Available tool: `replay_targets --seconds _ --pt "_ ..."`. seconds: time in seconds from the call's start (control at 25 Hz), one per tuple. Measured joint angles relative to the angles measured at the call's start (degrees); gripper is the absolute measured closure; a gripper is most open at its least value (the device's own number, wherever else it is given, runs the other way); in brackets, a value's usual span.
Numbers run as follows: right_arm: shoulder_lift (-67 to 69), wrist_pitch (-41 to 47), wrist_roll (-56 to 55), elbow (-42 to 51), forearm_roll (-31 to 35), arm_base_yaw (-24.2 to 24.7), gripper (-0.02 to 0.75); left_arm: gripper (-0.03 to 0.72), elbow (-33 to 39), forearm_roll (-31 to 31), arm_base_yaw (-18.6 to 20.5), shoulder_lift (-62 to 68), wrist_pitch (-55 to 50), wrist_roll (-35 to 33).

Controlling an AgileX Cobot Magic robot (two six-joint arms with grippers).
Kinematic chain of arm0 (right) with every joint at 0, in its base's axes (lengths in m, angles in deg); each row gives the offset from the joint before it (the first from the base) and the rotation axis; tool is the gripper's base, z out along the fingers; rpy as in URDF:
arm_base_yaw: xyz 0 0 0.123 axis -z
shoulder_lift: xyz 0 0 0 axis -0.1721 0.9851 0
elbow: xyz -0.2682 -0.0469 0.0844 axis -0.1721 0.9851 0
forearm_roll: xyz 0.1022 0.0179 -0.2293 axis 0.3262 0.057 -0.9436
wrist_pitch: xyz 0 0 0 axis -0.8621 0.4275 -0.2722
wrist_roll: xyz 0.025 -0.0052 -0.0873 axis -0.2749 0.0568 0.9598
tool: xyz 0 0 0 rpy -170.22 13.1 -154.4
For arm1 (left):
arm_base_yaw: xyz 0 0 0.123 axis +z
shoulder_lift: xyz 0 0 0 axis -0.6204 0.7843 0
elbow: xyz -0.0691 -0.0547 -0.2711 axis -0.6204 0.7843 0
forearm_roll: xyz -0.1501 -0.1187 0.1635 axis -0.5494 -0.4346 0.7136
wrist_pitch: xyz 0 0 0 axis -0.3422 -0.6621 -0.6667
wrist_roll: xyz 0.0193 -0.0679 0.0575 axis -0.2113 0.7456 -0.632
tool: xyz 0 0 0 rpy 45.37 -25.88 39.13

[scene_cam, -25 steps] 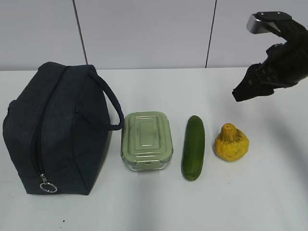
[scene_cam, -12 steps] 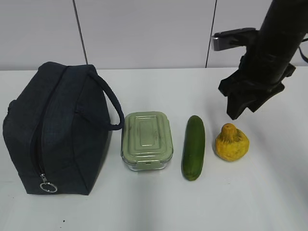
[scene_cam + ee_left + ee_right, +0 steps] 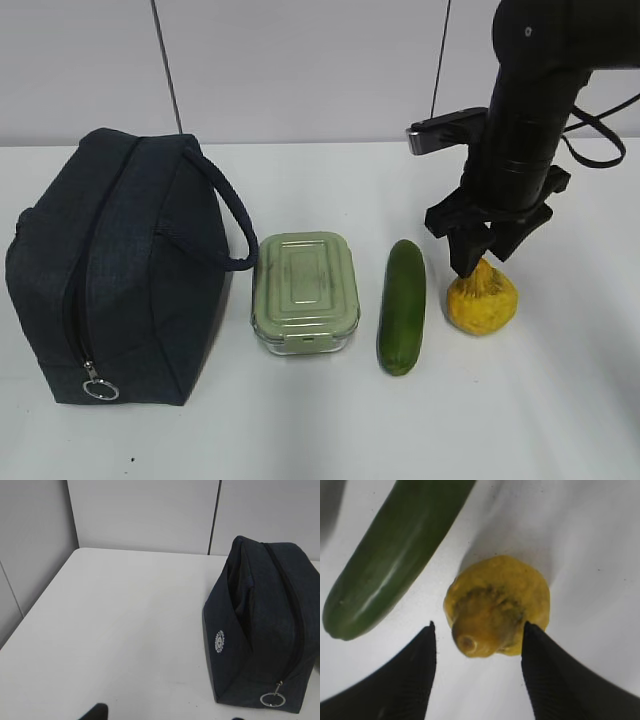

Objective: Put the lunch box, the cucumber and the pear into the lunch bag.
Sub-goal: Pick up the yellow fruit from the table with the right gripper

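Note:
The dark navy lunch bag [image 3: 115, 270] stands at the left with its zipper closed and its ring pull [image 3: 100, 388] at the near end. To its right, in a row, lie the sage-lidded lunch box [image 3: 305, 290], the cucumber [image 3: 402, 305] and the yellow pear [image 3: 482, 300]. My right gripper [image 3: 478, 262] hangs straight over the pear, open. In the right wrist view its fingers [image 3: 405, 680] straddle the knobbly top of the pear [image 3: 497, 605], with a gap on the left side. My left gripper [image 3: 167, 716] is open over bare table, beside the bag [image 3: 265, 630].
White tabletop [image 3: 330, 430] runs to a grey panelled wall at the back. The bag's looped handle [image 3: 235, 225] reaches toward the lunch box. The cucumber [image 3: 395, 555] lies just left of the right gripper's left finger.
The right arm swung in from the upper right and came down, ending with its open fingers over the pear. Objects and bag have not moved.

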Motion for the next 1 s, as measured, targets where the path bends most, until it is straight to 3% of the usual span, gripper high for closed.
replay_targets --seconds 0.36,0.64,0.76,0.88,1.0 --pt "6.5 1.4 -0.1 -5.2 -0.5 0.0 0.268 0.253 0.0 0.0 0.0 0.0 0.0 0.0" --pt "7.9 2.1 -0.1 -6.7 -2.6 0.0 0.399 0.253 0.0 0.0 0.0 0.0 0.0 0.0" --pt "8.0 2.3 -0.1 -6.8 -2.6 0.0 0.419 0.253 0.0 0.0 0.0 0.0 0.0 0.0" --pt "8.0 2.4 -0.1 -6.8 -2.6 0.0 0.413 0.253 0.0 0.0 0.0 0.0 0.0 0.0" --pt "8.0 2.4 -0.1 -6.8 -2.6 0.0 0.349 0.253 0.0 0.0 0.0 0.0 0.0 0.0"
